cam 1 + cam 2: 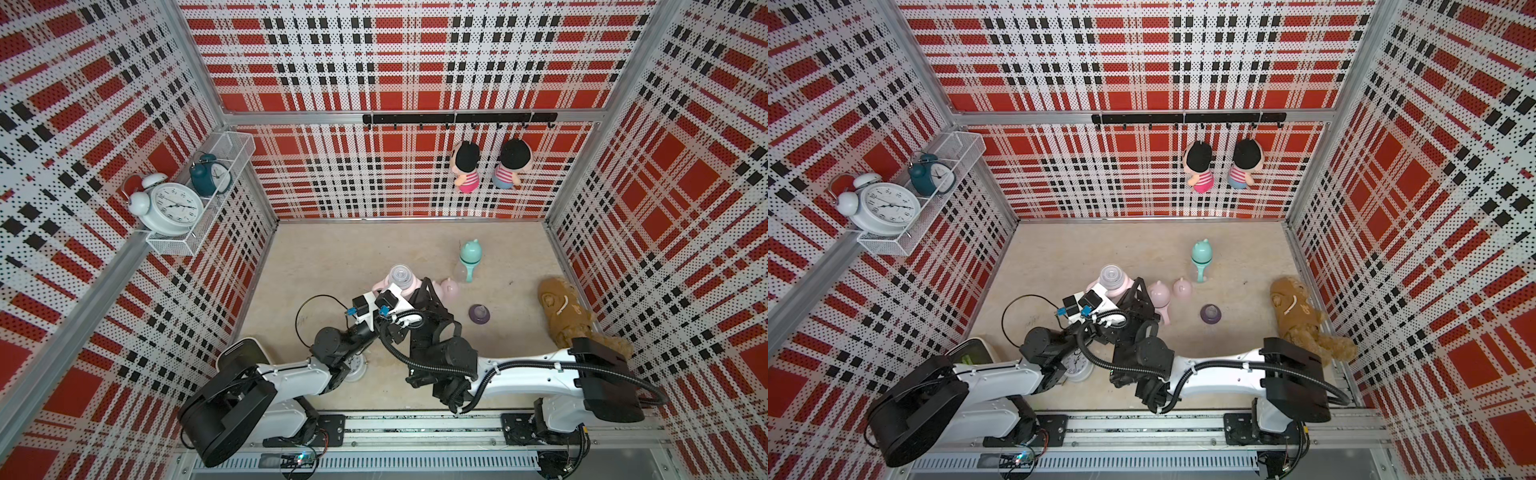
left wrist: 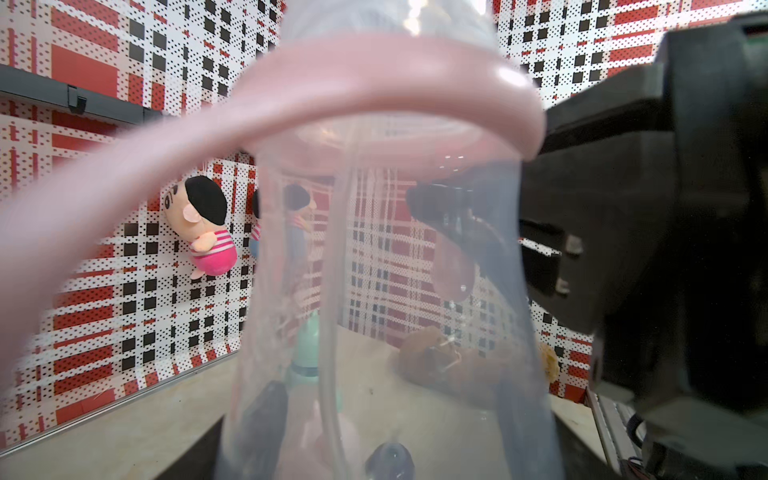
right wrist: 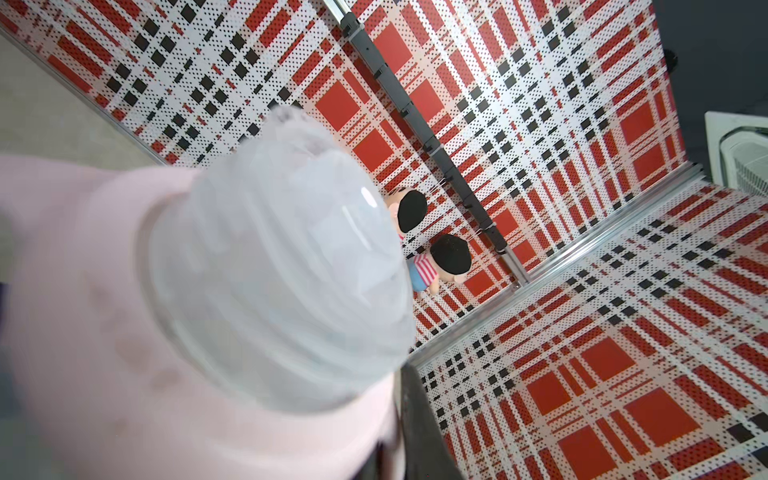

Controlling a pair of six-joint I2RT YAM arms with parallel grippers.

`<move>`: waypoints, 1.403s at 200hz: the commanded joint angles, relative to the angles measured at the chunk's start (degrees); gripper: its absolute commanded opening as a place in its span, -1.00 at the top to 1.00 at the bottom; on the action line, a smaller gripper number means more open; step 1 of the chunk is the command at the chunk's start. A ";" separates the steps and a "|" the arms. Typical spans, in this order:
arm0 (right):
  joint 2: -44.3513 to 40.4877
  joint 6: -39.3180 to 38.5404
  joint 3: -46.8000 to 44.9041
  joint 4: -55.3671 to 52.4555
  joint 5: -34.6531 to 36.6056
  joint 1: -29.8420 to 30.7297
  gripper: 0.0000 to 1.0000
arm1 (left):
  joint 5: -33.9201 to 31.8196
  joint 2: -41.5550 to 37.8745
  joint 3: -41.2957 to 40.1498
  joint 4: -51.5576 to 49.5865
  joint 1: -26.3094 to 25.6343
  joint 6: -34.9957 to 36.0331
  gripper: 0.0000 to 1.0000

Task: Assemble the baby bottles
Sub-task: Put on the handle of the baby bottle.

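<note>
Beige tabletop [image 1: 332, 257]; clear bottle [image 1: 401, 276] (pink ring [image 2: 395, 75])

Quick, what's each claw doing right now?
Left gripper: shut on the pink bottle.
Right gripper: shut on that bottle's pink collar.

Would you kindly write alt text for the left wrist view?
A clear bottle with a pink ring fills the frame, close and blurred. The black right arm looms beside it; behind are plaid walls, a hanging doll, a teal bottle and a brown plush.
</note>
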 commanded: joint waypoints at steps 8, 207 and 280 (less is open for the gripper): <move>2.36 -15.33 1.17 18.40 1.86 0.39 0.93 | 1.25 -0.88 1.54 2.78 -0.01 0.33 1.00; -2.89 -11.24 2.46 10.11 1.11 3.95 -0.17 | 1.73 0.33 2.92 0.82 0.19 0.95 1.00; -15.59 46.86 7.39 -62.87 -6.23 4.26 -0.25 | 1.95 0.38 2.39 0.88 0.45 1.12 1.00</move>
